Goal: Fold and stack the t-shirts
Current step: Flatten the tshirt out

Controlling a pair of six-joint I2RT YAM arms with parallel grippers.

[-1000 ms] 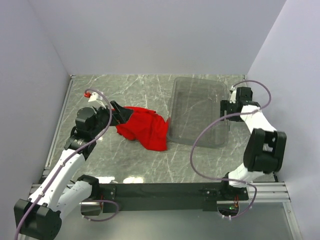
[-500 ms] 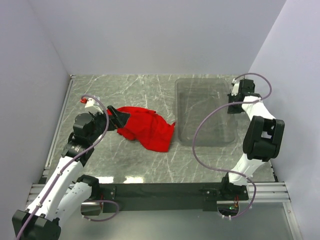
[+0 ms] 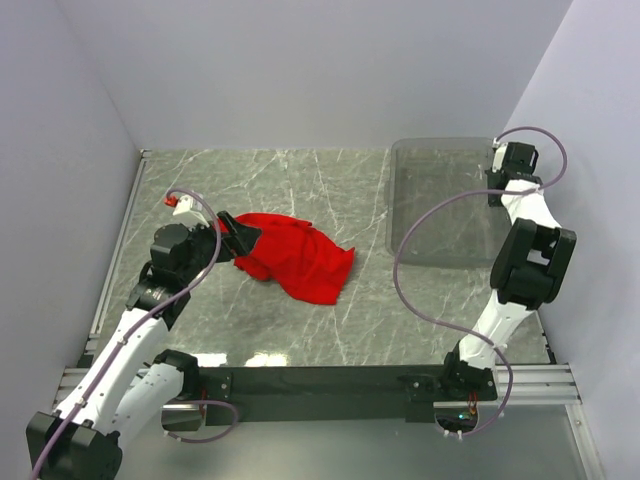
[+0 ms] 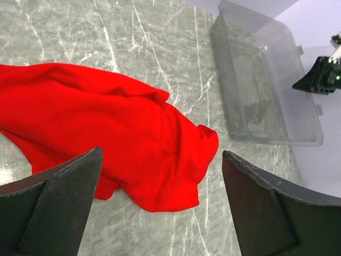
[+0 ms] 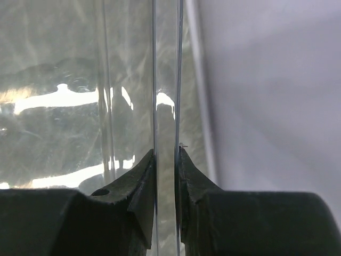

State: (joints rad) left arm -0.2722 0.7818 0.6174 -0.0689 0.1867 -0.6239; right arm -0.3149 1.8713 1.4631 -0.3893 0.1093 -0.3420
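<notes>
The shirt lies crumpled and unfolded on the table, left of centre. My left gripper gapes wide at its edge. My right gripper pinches the rim of the bin. Folding hasn't begun, I reckon; next I need a hem pinched and spread flat.

We see a clear plastic bin at the far right corner of the grey, white-veined marble table, its long side along the table's right edge. Whether it sits flat on the table we cannot quite tell. Pale lilac walls enclose the table's back and sides. A metal rail borders the table's left edge.
</notes>
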